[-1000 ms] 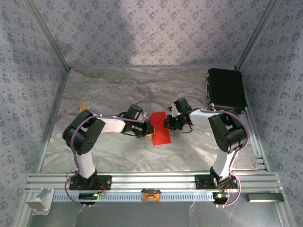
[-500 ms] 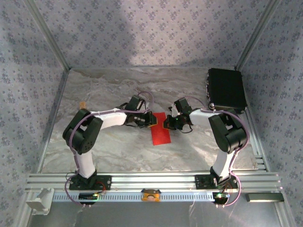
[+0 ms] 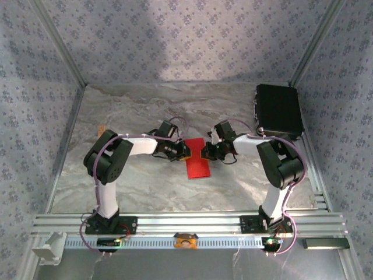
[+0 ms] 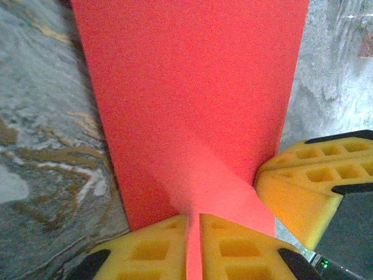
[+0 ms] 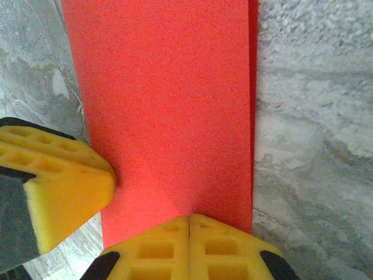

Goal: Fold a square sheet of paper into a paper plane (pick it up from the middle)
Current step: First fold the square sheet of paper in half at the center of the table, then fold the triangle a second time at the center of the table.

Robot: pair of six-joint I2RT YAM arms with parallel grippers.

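Two grippers meet at the paper [image 3: 197, 166], a long red rectangle flat on the marble table [image 3: 134, 111]. The left gripper [image 3: 185, 150] is at the paper's left edge. Its yellow pads [image 4: 154, 251] are slightly apart, and a thin red strip shows between them. The right gripper [image 3: 204, 153] is at the paper's right edge with its pads [image 5: 227, 248] pressed together, touching that edge. Whether they pinch the paper, I cannot tell. A black case [image 3: 278, 111] sits well right of the paper, farther back.
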